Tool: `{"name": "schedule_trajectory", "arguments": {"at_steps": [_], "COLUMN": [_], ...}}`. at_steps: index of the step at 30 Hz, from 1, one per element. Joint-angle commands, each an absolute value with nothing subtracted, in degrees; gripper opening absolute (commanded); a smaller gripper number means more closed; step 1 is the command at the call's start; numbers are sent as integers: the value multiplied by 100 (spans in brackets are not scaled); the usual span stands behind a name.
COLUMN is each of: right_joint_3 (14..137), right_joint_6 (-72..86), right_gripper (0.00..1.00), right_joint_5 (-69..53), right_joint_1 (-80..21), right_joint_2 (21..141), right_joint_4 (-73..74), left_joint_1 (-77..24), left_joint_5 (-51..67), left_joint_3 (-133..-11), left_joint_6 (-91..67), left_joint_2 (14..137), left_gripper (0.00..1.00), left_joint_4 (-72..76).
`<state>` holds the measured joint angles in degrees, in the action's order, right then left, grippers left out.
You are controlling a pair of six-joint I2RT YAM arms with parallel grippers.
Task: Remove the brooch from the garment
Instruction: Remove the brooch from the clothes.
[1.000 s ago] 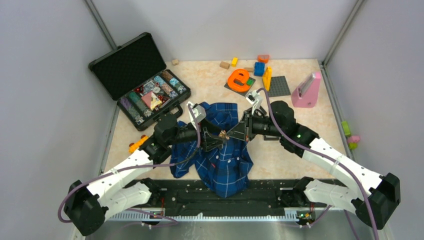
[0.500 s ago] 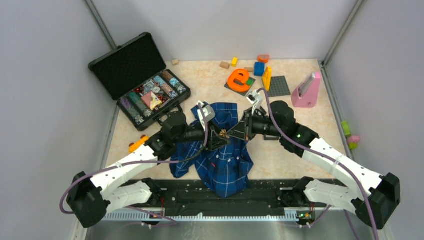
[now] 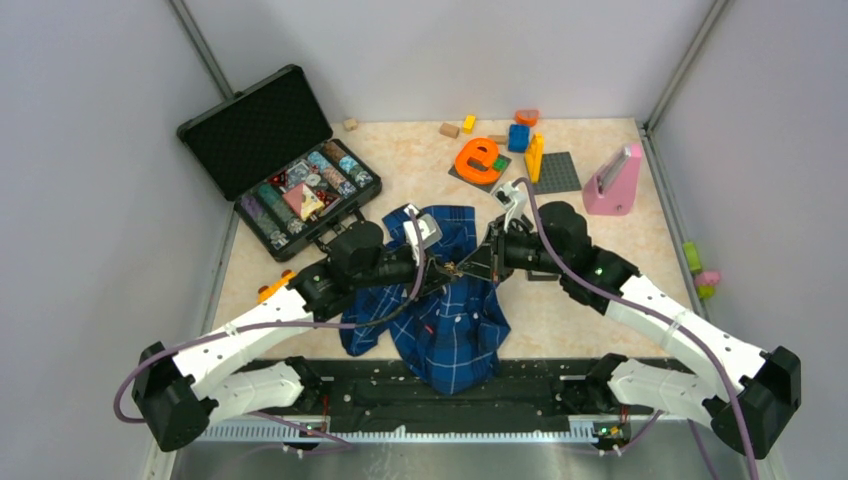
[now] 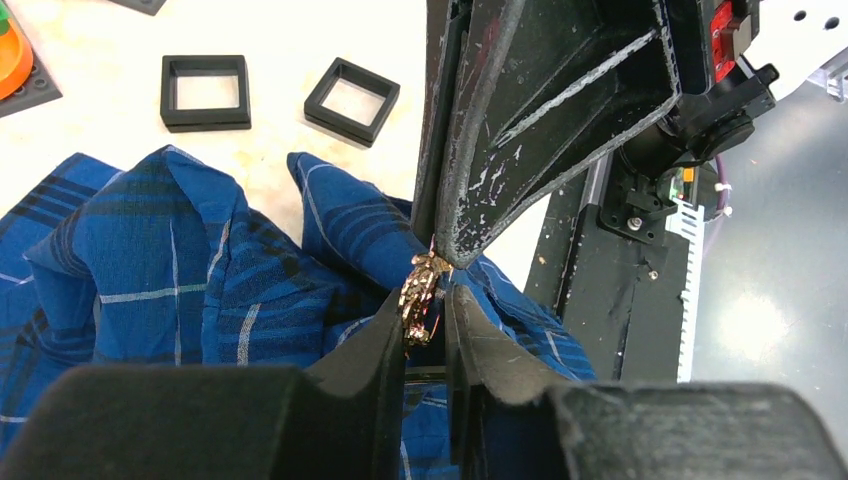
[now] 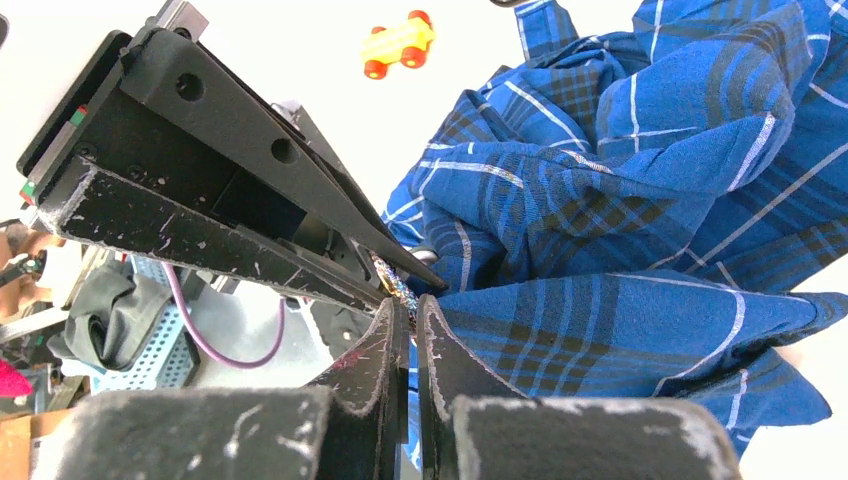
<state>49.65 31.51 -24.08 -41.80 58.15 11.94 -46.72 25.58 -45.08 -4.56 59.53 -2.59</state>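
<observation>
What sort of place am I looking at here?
Probably a robot lab test cell: a small table boxed in by plain grey panels, a left arm and right arm bolted at its near edge, and practice props like an open black case, toy blocks and a plaid shirt.

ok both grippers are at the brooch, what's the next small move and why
Probably ease the left gripper shut, taking hold of the brooch, already off the shirt. Its fingers sit either side of the brooch, and the shut right gripper holds it clear of the cloth, so a gentle squeeze should grip it.
</observation>
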Motion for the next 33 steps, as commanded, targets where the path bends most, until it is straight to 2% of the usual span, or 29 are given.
{"name": "schedule_trajectory", "arguments": {"at_steps": [1,7,10,18,23,30,33], "right_joint_3": [5379,5438,5475,5559,5563,5546,5554], "right_joint_6": [3152,3042,3040,3111,3133,3152,3177], "right_gripper": [0,0,0,0,0,0,0], "right_joint_5": [-2351,-2317,-2393,-2614,-2686,-2751,-2771], "right_joint_1": [-4091,-4011,-3999,-3999,-4000,-3999,-3999], "right_joint_2": [5667,5564,5552,5581,5610,5629,5636], "right_joint_4": [1098,1313,1395,1426,1397,1363,1332], "left_joint_1": [-4711,-4711,-4710,-4714,-4703,-4707,-4703], "left_joint_5": [2323,2151,2098,2174,2422,2417,2382], "left_joint_3": [-4682,-4432,-4367,-4267,-4321,-4637,-4769], "left_joint_6": [-271,-349,-362,-425,-564,-342,-213], "left_joint_2": [5916,5477,5349,5327,5478,5800,5914], "left_gripper": [23,36,48,64,64,44,48], "left_joint_4": [-467,-200,-154,313,648,301,74]}}
